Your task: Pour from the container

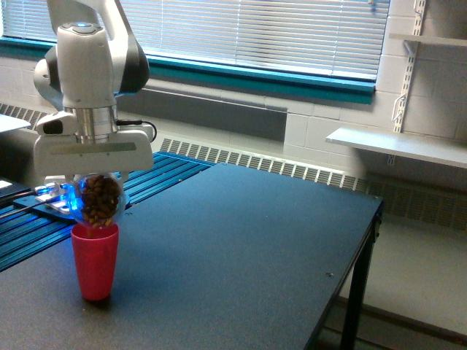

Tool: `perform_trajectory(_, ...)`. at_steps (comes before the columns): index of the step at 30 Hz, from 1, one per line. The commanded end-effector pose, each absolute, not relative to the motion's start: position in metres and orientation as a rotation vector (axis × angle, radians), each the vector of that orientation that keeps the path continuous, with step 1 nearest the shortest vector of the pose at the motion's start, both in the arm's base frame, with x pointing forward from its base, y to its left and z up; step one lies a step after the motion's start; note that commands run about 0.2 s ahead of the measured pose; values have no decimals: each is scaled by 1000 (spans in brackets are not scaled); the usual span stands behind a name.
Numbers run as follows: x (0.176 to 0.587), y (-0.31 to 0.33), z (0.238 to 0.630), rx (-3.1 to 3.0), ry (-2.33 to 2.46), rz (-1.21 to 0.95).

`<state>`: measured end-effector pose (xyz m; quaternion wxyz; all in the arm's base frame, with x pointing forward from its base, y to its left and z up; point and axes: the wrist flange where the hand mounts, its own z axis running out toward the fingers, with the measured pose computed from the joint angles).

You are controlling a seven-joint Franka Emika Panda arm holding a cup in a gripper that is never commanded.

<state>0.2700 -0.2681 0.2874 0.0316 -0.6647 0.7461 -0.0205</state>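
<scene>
Exterior view: the white robot gripper (96, 179) grips 1 small clear plastic cup (98, 200) of brown pieces, tipped just above the opaque red plastic cup (95, 261) on the dark table (241, 248). No readable writing shows.

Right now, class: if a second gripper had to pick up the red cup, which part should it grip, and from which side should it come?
Probably the lower wall of the red cup, approached from the exterior view's right. It stands upright on the table and tapers downward, and the clear cup held in the gripper hangs directly over its rim, blocking a top approach.
</scene>
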Motion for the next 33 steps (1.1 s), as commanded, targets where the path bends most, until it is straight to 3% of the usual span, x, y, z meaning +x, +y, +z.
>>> perform_trajectory(1,279,-268,290,-2070,2285,-64)
perform_trajectory(33,271,-252,293,-2024,2353,-45)
